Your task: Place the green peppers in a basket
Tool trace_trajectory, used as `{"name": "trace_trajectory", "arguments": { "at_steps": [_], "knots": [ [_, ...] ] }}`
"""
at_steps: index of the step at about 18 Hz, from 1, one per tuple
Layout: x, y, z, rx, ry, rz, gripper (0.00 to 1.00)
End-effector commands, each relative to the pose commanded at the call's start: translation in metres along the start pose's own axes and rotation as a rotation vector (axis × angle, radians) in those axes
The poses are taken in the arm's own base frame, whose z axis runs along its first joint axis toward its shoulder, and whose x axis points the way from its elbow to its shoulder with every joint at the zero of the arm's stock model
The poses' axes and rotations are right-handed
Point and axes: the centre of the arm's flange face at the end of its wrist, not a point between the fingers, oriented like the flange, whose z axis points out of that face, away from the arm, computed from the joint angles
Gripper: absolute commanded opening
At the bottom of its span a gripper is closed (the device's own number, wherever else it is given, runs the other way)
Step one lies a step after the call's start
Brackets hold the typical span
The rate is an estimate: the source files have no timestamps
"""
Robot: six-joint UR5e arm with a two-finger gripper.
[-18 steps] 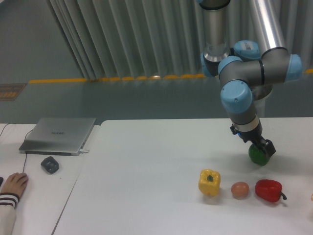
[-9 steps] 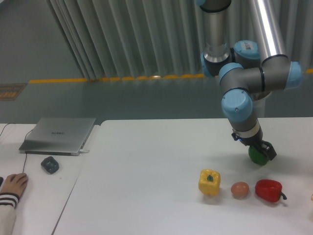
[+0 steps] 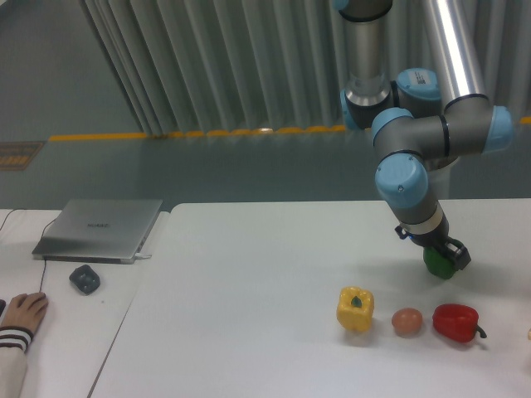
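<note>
The green pepper (image 3: 437, 264) rests on the white table (image 3: 249, 282) at the right, behind the other vegetables. My gripper (image 3: 443, 258) is down on it from above. A dark finger (image 3: 457, 252) covers its upper right side, and the other finger is hidden. How tightly the jaws sit on the pepper does not show. The basket is out of view.
A yellow pepper (image 3: 355, 308), a small round pinkish item (image 3: 406, 321) and a red pepper (image 3: 456, 322) lie in a row in front of the green one. A laptop (image 3: 101, 228), a grey mouse (image 3: 85, 278) and a person's hand (image 3: 22, 312) are at the left.
The arm has dropped slightly and shifted right, settling the gripper lower over the green pepper. The pepper stays in nearly the same spot on the table.
</note>
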Motion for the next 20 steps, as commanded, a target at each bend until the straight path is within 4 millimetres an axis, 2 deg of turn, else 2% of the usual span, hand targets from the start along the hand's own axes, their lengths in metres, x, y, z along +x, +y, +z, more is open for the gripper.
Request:
{"name": "trace_trajectory", "arguments": {
  "at_steps": [4,9,11,14,16,20],
  "knots": [
    [-0.021,0.009,-0.049,0.053,-0.052,-0.025,0.34],
    [-0.064,0.033,-0.074,0.201,-0.096,-0.082,0.35],
    [-0.08,0.041,-0.077,0.292,-0.113,-0.093,0.35],
    [-0.111,0.067,-0.072,0.385,-0.113,-0.098,0.35],
    [-0.131,0.088,-0.06,0.391,-0.115,-0.028,0.35],
    [-0.158,0.126,-0.043,0.393,-0.126,0.077,0.35]
  ]
}}
